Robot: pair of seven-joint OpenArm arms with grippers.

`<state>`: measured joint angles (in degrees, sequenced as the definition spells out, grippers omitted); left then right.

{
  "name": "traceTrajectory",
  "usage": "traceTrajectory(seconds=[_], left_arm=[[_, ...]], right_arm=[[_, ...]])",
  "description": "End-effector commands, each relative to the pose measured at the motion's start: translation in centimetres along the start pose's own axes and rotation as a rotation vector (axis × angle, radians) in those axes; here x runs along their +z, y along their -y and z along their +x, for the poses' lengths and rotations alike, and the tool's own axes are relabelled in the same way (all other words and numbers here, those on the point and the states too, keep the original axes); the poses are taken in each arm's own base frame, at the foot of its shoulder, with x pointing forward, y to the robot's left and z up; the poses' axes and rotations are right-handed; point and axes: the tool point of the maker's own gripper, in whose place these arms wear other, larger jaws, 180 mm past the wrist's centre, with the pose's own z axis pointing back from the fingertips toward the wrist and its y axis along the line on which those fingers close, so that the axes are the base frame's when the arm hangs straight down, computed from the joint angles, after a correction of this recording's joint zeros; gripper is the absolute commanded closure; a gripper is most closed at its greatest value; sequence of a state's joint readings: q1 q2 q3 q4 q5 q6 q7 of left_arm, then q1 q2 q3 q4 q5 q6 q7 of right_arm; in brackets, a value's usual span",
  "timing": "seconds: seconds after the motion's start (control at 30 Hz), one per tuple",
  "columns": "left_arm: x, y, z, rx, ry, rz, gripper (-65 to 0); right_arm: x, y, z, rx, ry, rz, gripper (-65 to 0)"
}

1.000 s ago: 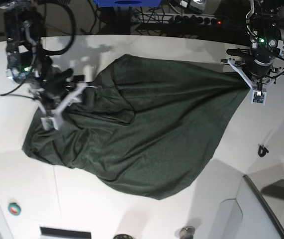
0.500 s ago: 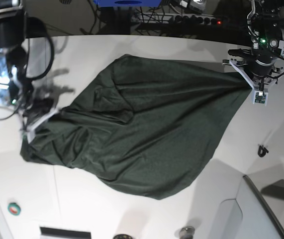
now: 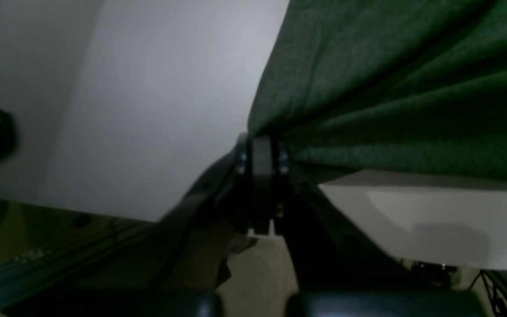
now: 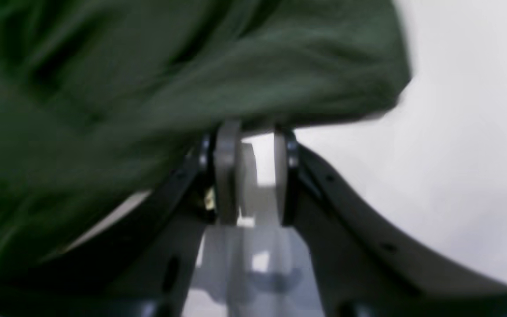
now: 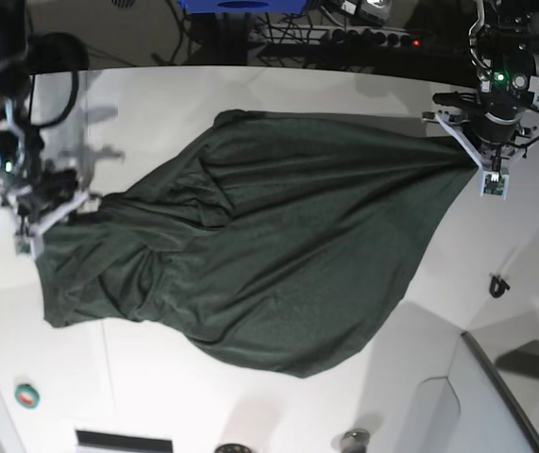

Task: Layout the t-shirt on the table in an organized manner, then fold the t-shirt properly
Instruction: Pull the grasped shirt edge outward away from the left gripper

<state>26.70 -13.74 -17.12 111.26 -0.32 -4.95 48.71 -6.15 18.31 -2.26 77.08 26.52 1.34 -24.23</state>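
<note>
The dark green t-shirt point(image 5: 278, 245) lies spread and wrinkled across the white table point(image 5: 203, 396), between both arms. At the far right, my left gripper point(image 5: 470, 160) is shut on a corner of the cloth. In the left wrist view, its fingers point(image 3: 260, 141) are pressed together with the t-shirt point(image 3: 390, 88) fanning out from them. At the left edge, my right gripper point(image 5: 50, 219) is at the opposite end. In the blurred right wrist view, the fingertips of my right gripper point(image 4: 255, 132) stand a little apart, and the t-shirt point(image 4: 170, 79) lies just beyond them.
A small green-and-red round thing point(image 5: 26, 396) lies near the front left. A small black item point(image 5: 498, 283) sits on the table at the right. Cables and a power strip point(image 5: 363, 36) run behind the table's curved far edge. A grey panel point(image 5: 505, 396) stands at the front right.
My right gripper has moved left and down to the shirt's left end. The left arm has not moved.
</note>
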Motion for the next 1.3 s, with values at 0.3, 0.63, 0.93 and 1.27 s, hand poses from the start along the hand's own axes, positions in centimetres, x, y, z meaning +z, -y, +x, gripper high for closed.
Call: traceTrajectory(seconds=[0.3, 0.63, 0.93, 1.27], left_arm=[[0.3, -0.8, 0.9, -0.012, 0.032, 0.023, 0.0], [0.3, -0.6, 0.9, -0.014, 0.033, 0.019, 0.0], [0.3, -0.8, 0.9, -0.012, 0.031, 0.023, 0.0], [0.3, -0.8, 0.9, -0.013, 0.031, 0.024, 0.0]], right_arm=[[1.2, -3.5, -0.2, -0.023, 0.019, 0.067, -35.6], [0.6, -4.7, -0.5, -0.056, 0.01, 0.086, -35.6], [-1.7, -5.1, -1.4, -0.041, -0.05, 0.138, -27.8], [0.0, -5.3, -2.3, -0.026, -0.047, 0.15, -0.6]])
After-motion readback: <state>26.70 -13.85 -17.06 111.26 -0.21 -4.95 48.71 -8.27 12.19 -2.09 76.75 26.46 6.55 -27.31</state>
